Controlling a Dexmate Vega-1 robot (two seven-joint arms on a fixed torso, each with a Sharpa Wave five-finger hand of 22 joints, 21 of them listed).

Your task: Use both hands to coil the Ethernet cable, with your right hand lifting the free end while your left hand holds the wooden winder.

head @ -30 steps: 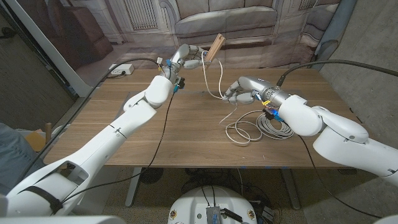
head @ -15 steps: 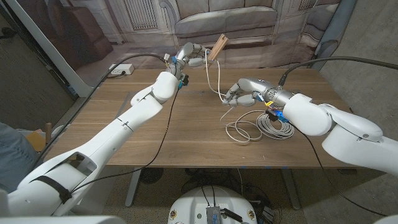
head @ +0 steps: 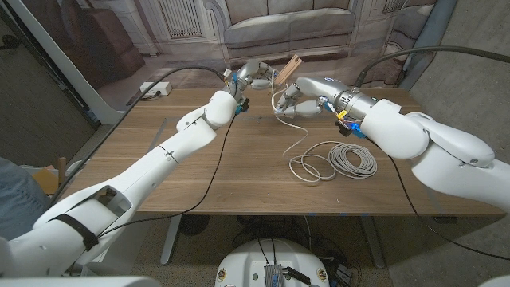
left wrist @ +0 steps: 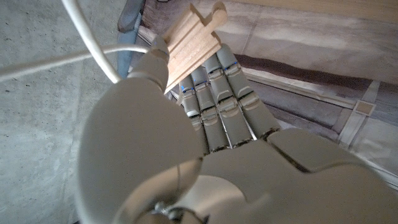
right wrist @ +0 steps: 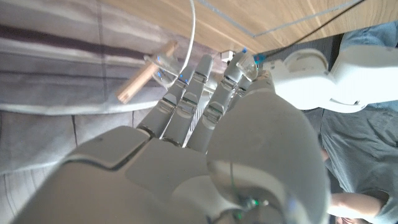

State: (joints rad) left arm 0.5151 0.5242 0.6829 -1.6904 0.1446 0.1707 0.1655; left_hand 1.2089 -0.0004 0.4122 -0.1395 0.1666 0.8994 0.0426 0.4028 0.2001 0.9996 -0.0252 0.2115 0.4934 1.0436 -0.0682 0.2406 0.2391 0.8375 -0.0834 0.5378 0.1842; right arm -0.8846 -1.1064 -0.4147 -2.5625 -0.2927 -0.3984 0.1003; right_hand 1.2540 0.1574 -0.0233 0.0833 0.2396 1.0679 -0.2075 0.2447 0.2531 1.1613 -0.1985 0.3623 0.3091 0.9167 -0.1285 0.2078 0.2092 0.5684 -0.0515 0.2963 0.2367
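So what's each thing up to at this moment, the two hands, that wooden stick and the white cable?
left hand: raised above the table's far edge, gripping the wooden winder.
wooden winder: held up, tilted.
right hand: raised beside the winder, holding the cable.
Ethernet cable: mostly in loose loops on the table, one strand rising to the hands.

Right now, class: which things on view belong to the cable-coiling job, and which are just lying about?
Belonging to the job:
wooden winder, held up by the left hand
Ethernet cable, partly coiled on the table, a strand in the right hand

Lying about:
power strip at the table's far left edge
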